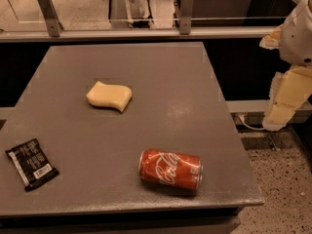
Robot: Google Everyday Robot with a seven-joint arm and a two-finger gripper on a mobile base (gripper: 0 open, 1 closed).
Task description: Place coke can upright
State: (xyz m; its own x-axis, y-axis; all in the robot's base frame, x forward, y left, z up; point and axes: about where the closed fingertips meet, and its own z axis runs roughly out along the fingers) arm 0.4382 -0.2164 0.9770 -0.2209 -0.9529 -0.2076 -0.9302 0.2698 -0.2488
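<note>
Camera view: gripper point(285, 101) is hanging out past the side edge of the table point(161, 77), over the speckled floor point(282, 189), carrying nothing. Can't tell from here whether it's sitting wide or narrow.

Coke can point(170, 168) is lying on its side on the table, well apart from the gripper: inboard of it across that side edge, and nearer the camera than the gripper is. Its long axis is running roughly across the view, with one end pointing back toward the gripper's side and the script facing up. It's sitting near the front edge and touching nothing.

Other items are lying further from the gripper than the can: the yellow sponge point(109, 96) is sitting deeper into the table, and the black wrapper point(31, 163) is lying at the far side, furthest from the gripper. Neither is crowding the can.

My read on the step: this is pre-grasp, and the reach isn't started yet.

Next move is calling for:
- coming inboard over the side edge, then dropping onto the can from above
- closing across the can's round body, not along its length
- lifting clear, turning it a quarter turn, setting it down on its base

Risk I'm seeing: a sideways nudge sends it rolling (front edge is close, so a roll that way is going off the table).
</note>
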